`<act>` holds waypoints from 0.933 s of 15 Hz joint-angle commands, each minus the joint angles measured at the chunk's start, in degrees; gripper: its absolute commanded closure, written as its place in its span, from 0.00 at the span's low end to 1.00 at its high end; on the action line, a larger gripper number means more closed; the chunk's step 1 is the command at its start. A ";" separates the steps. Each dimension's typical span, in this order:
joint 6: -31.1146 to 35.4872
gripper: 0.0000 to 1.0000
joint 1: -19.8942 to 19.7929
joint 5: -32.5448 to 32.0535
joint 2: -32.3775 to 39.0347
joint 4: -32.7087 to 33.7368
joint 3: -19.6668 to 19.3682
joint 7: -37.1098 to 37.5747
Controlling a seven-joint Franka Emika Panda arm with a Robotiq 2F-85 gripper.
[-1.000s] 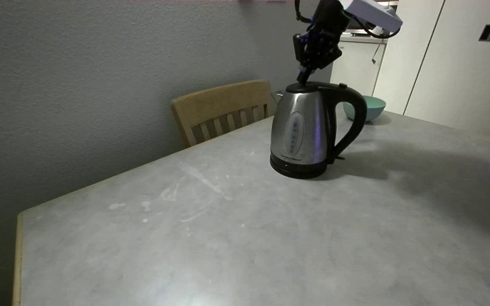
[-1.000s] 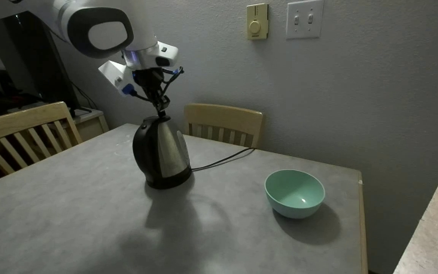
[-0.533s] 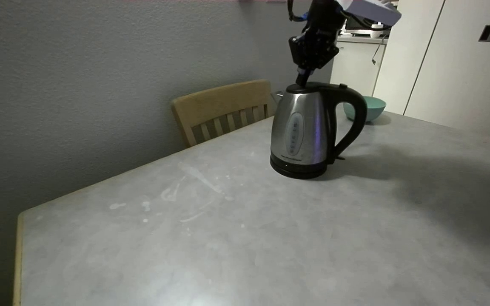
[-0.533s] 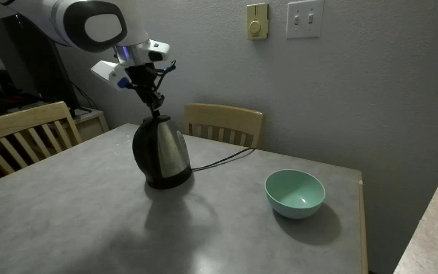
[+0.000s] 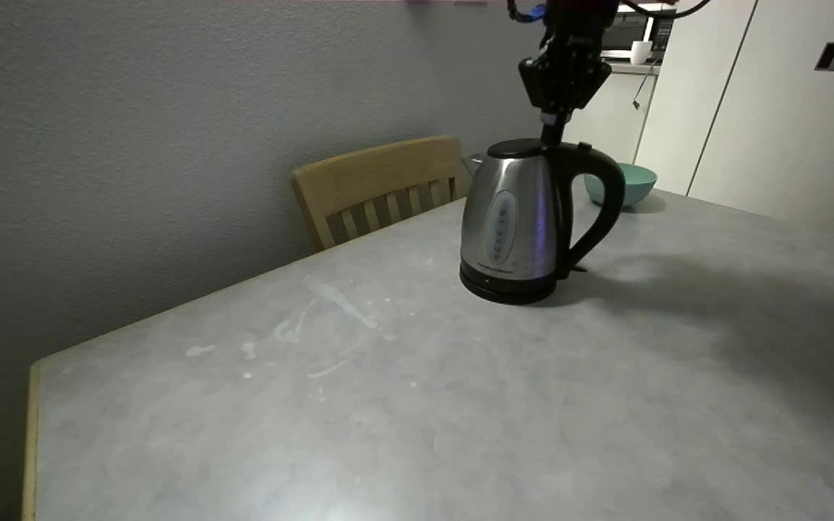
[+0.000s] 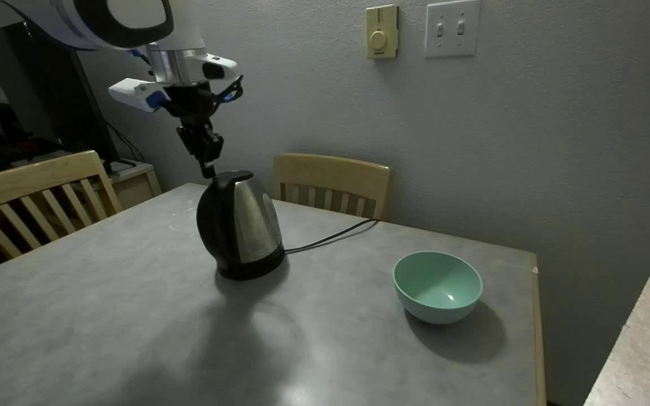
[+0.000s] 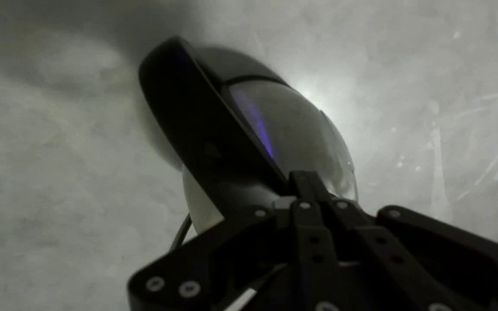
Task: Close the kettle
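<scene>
The kettle (image 5: 515,231) is a brushed steel cylinder with a black looped handle (image 5: 609,195) and black base. It stands upright on the table; it also shows in the other views (image 6: 254,220) (image 7: 301,129). Its black lid (image 5: 515,149) lies flat on top in both exterior views. My gripper (image 5: 552,139) points down, its fingertips at the top of the handle beside the lid. In an exterior view the gripper (image 6: 208,172) is just beside the handle's top; I cannot tell if it touches. In the wrist view the gripper's fingers (image 7: 308,179) are together with nothing between them and hide the lid.
A mint-green bowl (image 6: 437,287) stands on the grey table (image 6: 133,316). A black cord (image 6: 330,239) runs from the kettle's base to the table's edge. Wooden chairs (image 6: 333,169) (image 6: 43,183) stand at the table's edges, with a wall behind.
My gripper has moved from above the lid toward the handle side, and the arm is more upright. The fingers stay together. The kettle has not moved.
</scene>
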 commanded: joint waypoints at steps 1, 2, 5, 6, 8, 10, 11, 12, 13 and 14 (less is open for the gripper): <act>-8.49 1.00 -0.13 -0.66 -1.49 0.56 -0.74 -1.01; -10.40 1.00 -0.19 -0.76 -1.69 0.75 -0.83 -1.34; -14.77 1.00 -0.17 -1.33 -2.22 1.43 -1.03 -2.32; -15.79 1.00 -0.12 -1.50 -2.44 1.68 -1.08 -2.45; -17.29 1.00 -0.09 -1.86 -2.76 2.16 -1.15 -2.60; -18.49 1.00 -0.06 -2.22 -3.06 2.58 -1.16 -2.62; -19.15 0.74 -0.12 -2.07 -2.92 2.97 -1.11 -2.82; -19.84 0.73 -0.15 -1.72 -2.82 3.38 -1.04 -2.81; -20.83 0.67 -0.32 -1.18 -2.45 3.98 -0.95 -3.35; -21.59 0.61 -0.39 -0.81 -2.23 4.35 -0.87 -3.71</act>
